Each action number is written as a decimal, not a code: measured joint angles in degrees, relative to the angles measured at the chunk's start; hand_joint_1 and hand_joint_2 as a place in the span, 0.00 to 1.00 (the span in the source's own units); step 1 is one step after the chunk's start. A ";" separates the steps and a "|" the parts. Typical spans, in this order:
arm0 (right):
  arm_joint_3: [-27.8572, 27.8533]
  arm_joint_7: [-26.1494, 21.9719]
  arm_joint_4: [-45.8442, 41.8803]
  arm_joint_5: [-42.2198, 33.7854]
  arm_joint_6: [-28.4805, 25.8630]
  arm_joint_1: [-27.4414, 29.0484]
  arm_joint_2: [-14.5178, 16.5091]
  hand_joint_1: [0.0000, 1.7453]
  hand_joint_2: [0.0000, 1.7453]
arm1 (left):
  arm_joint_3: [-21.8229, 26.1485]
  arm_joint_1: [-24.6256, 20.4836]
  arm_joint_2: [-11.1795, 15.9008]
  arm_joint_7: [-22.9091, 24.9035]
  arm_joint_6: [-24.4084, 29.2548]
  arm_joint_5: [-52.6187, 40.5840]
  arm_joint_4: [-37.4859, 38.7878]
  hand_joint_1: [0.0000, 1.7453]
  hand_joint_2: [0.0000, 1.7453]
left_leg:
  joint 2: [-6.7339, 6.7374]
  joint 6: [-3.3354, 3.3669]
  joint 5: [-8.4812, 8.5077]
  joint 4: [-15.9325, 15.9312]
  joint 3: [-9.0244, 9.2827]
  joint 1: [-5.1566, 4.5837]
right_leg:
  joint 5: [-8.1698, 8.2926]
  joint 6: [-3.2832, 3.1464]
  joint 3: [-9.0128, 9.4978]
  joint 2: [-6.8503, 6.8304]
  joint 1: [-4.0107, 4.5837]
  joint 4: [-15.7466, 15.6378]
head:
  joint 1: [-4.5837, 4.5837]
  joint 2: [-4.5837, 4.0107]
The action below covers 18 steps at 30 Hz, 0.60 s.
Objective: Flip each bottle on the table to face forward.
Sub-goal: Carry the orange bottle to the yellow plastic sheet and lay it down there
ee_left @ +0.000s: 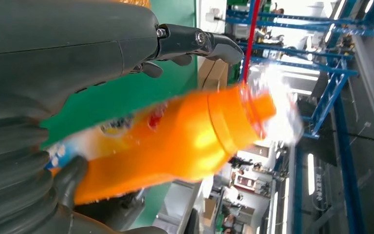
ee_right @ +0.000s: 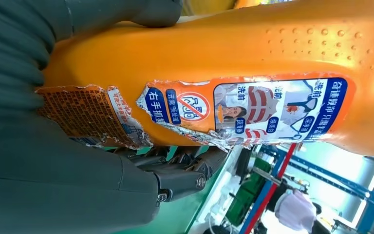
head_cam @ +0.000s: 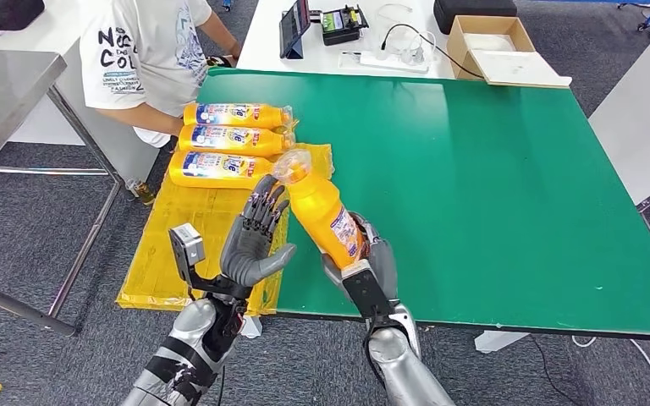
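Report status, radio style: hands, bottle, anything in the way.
Right hand grips orange bottle, raised, cap away from robot. Left hand open beside it, not touching. Three bottles lie on yellow sheet, labels up. Person seated behind them.

Person in white shirt (head_cam: 144, 51), cardboard box (head_cam: 495, 49), tablet (head_cam: 294, 28) behind.

High head view; close wrist views.

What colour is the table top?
Green. The table shows best in the head view.
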 joint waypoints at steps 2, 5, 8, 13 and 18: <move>0.74 0.04 1.40 0.73 -0.86 -0.73 0.66 1.00 1.00 | -0.40 -0.30 0.00 0.27 -0.22 -0.28 0.43 0.00 1.00 | 0.01 0.00 0.00 0.00 0.00 0.00 | 0.00 0.00 -0.01 0.00 0.00 0.00 | 0.00 0.00; 1.87 0.07 3.36 1.53 -2.61 -1.77 1.76 1.00 1.00 | -1.02 -0.91 0.01 0.56 -0.29 -0.39 1.33 0.00 1.00 | -0.01 0.00 0.00 0.00 0.00 0.00 | 0.00 0.00 -0.02 0.00 0.01 0.00 | 0.00 0.00; 3.10 0.05 4.92 1.95 -4.40 -2.54 2.66 1.00 1.00 | -1.38 -1.65 0.02 1.07 -0.31 -0.18 2.49 0.00 1.00 | 0.00 0.00 0.00 0.00 0.00 0.02 | 0.00 0.00 -0.02 0.00 0.02 0.00 | 0.00 0.00; 5.15 0.18 6.75 2.82 -7.22 -3.15 3.44 1.00 1.00 | -1.54 -2.54 0.14 2.01 -0.77 1.87 4.45 0.00 1.00 | 0.00 -0.01 0.00 0.00 0.00 0.02 | 0.00 0.00 -0.02 0.00 0.01 0.01 | 0.01 0.00; 7.01 0.20 7.99 3.41 -8.18 -3.41 3.81 1.00 1.00 | -1.60 -2.73 0.34 2.45 -0.86 2.69 5.61 0.00 1.00 | 0.00 0.00 0.00 0.00 0.00 0.01 | 0.00 0.00 -0.02 0.00 0.01 0.00 | 0.00 0.00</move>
